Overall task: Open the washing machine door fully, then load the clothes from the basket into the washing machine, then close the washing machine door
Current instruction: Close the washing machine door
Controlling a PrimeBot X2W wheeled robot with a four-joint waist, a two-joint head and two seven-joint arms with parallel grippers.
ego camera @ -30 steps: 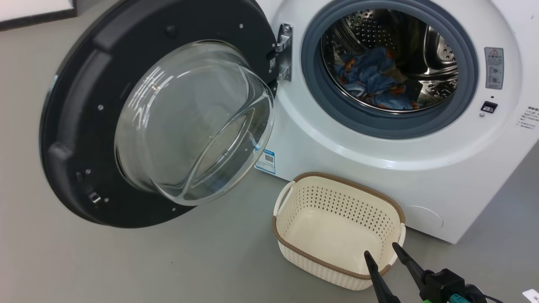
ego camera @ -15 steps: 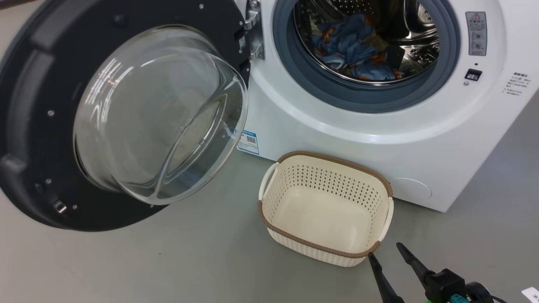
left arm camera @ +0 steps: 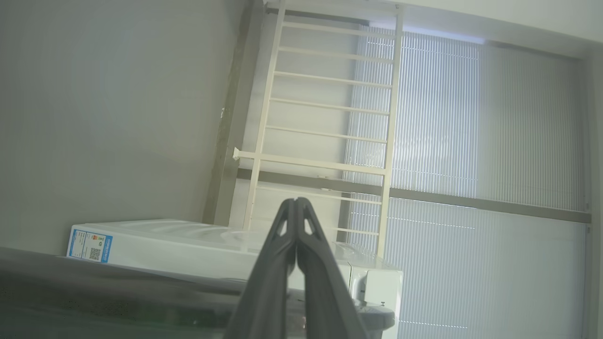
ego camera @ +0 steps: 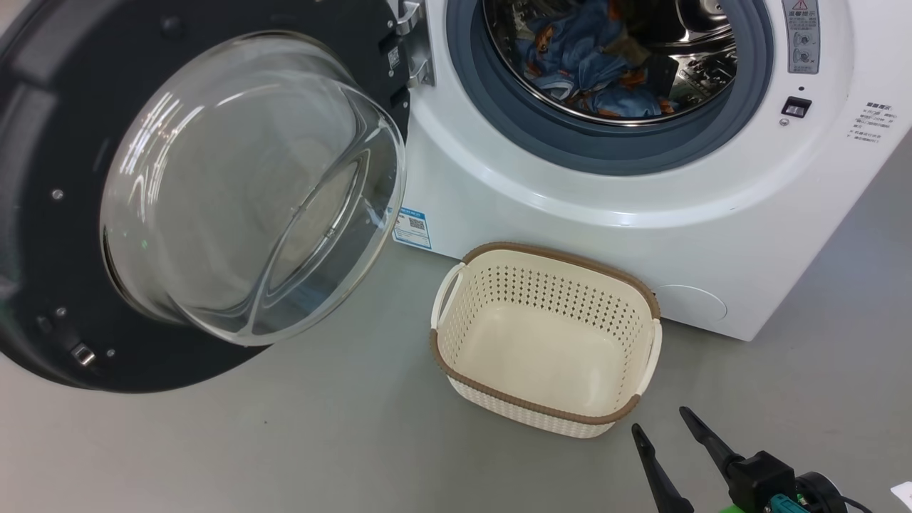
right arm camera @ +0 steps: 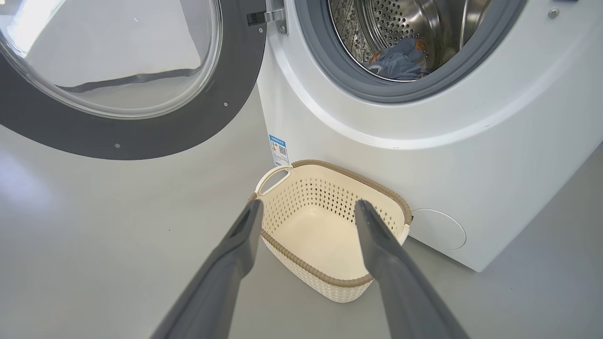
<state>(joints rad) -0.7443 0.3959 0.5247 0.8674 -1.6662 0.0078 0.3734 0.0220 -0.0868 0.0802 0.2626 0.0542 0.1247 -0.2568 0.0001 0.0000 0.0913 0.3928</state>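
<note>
The white washing machine (ego camera: pixel 570 214) (right arm camera: pixel 424 141) stands with its black door (ego camera: pixel 43 285) (right arm camera: pixel 141 136) swung wide to the left, glass bowl (ego camera: pixel 242 192) facing me. Blue bear-print clothes (ego camera: pixel 584 64) (right arm camera: pixel 398 59) lie inside the steel drum. On the floor before the machine sits the cream basket (ego camera: pixel 545 342) (right arm camera: pixel 325 230), with nothing in it. My right gripper (ego camera: pixel 661 420) (right arm camera: pixel 306 207) is open, hovering just short of the basket's near right corner. My left gripper (left arm camera: pixel 296 202) is shut, empty, pointing over the machine's top (left arm camera: pixel 198 245) toward a window.
Grey floor (ego camera: pixel 285 442) spreads to the left and front of the basket. A blue label sticker (ego camera: pixel 411 228) sits low on the machine's front. A white ladder-like frame (left arm camera: pixel 325 117) and window blinds (left arm camera: pixel 433 141) lie behind the machine in the left wrist view.
The head camera has tilted down and shifted, so machine, door and basket slide up and left in view. The right gripper now sits clear of the basket's rim instead of over it.
</note>
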